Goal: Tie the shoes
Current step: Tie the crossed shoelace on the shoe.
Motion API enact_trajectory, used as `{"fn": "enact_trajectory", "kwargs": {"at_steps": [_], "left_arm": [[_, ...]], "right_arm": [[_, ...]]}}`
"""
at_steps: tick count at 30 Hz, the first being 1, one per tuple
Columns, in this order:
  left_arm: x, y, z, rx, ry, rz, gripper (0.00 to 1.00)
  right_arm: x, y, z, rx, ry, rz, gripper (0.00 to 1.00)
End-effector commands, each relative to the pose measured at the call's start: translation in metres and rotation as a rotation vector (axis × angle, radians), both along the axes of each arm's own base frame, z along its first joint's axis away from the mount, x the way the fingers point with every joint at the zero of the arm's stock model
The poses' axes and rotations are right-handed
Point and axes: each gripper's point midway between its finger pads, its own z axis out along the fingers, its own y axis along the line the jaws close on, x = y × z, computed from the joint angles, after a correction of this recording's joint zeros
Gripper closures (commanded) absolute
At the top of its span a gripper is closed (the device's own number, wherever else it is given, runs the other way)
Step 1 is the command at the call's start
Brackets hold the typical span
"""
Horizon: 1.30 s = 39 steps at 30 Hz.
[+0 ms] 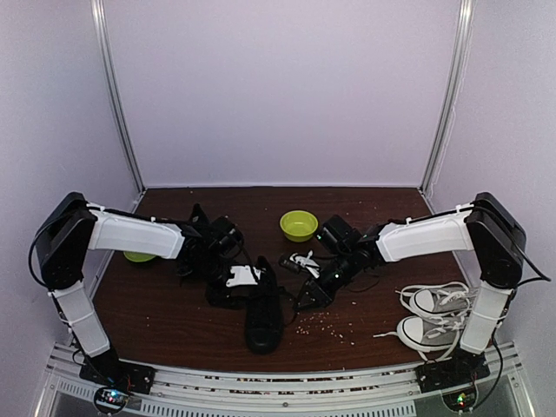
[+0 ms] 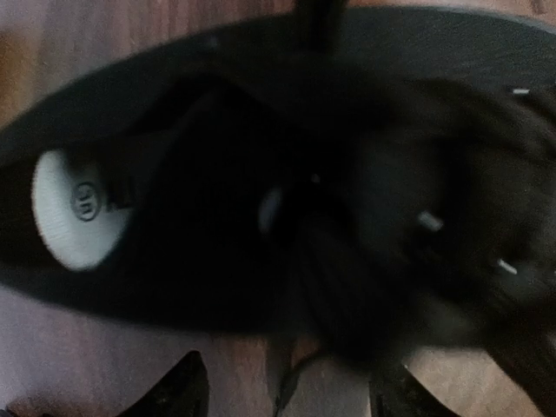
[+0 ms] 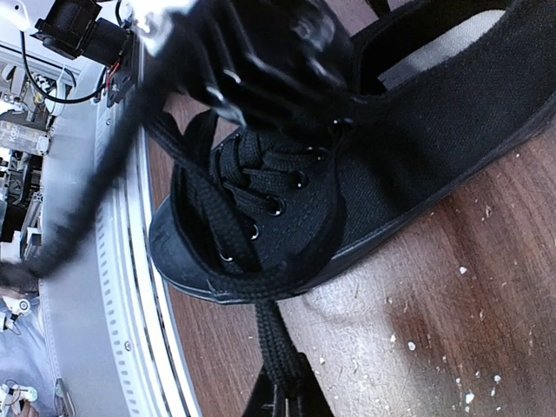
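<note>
Green bowl (image 1: 298, 225) stands toward the far edge of the desk (image 1: 165, 321), showing only its green interior. Black shoe (image 1: 263, 317) lies at the near edge, centre. Right end effector (image 3: 282, 401) is pressed together, pinching the shoe's lace (image 3: 265, 321). Left end effector (image 2: 287, 395) is spread, above a shoe opening.

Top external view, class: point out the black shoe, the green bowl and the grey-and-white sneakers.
black shoe (image 1: 263, 330), top external view, its toe end.
green bowl (image 1: 298, 234), top external view, its near wall.
grey-and-white sneakers (image 1: 424, 301), top external view, the farther sneaker's toe.
</note>
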Motion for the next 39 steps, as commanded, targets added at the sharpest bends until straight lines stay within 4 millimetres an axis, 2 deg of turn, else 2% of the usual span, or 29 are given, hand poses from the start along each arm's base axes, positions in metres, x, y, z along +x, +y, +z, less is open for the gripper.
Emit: {"fn": "enact_trajectory", "kwargs": {"at_steps": [1, 3, 5, 7, 8, 11, 15, 18, 21, 23, 25, 29, 33, 39], "left_arm": [[0.003, 0.001, -0.013, 0.105, -0.020, -0.012, 0.39], [-0.002, 0.001, -0.018, 0.125, -0.025, -0.028, 0.47], [-0.002, 0.004, -0.021, 0.136, -0.026, -0.017, 0.68], [-0.004, 0.006, -0.021, 0.136, -0.024, -0.009, 0.97], [-0.004, 0.007, -0.018, 0.127, -0.022, 0.011, 1.00], [0.003, 0.012, 0.002, 0.088, -0.055, 0.130, 1.00], [0.012, 0.037, 0.040, 0.021, -0.090, 0.355, 1.00], [0.006, 0.060, 0.059, -0.036, -0.080, 0.496, 1.00], [-0.008, 0.080, 0.062, -0.090, -0.006, 0.604, 1.00], [0.001, 0.084, 0.080, -0.181, -0.012, 0.717, 1.00], [0.006, 0.090, 0.089, -0.247, 0.066, 0.823, 1.00], [0.008, 0.123, 0.086, -0.274, 0.185, 1.082, 1.00], [-0.005, 0.139, 0.078, -0.357, 0.242, 1.286, 1.00], [-0.018, 0.170, 0.062, -0.373, 0.218, 1.456, 1.00]], "right_arm": [[0.003, 0.003, 0.010, 0.027, -0.021, 0.018, 1.00], [0.003, 0.003, 0.010, 0.028, -0.023, 0.017, 1.00], [0.003, 0.004, 0.011, 0.032, -0.021, 0.019, 1.00], [0.003, 0.003, 0.013, 0.033, -0.022, 0.018, 1.00], [0.004, 0.002, 0.012, 0.030, -0.023, 0.014, 1.00], [0.011, -0.008, 0.009, 0.002, -0.032, -0.035, 1.00], [0.023, -0.028, 0.000, -0.039, -0.030, -0.123, 1.00], [0.026, -0.045, -0.009, -0.094, -0.027, -0.171, 1.00], [0.027, -0.062, -0.016, -0.141, -0.010, -0.225, 1.00], [0.031, -0.076, -0.021, -0.171, 0.004, -0.275, 1.00], [0.034, -0.089, -0.025, -0.197, 0.026, -0.328, 1.00], [0.042, -0.111, -0.031, -0.204, 0.064, -0.437, 1.00], [0.045, -0.120, -0.033, -0.201, 0.095, -0.484, 1.00], [0.054, -0.139, -0.048, -0.214, 0.156, -0.583, 1.00]]}}
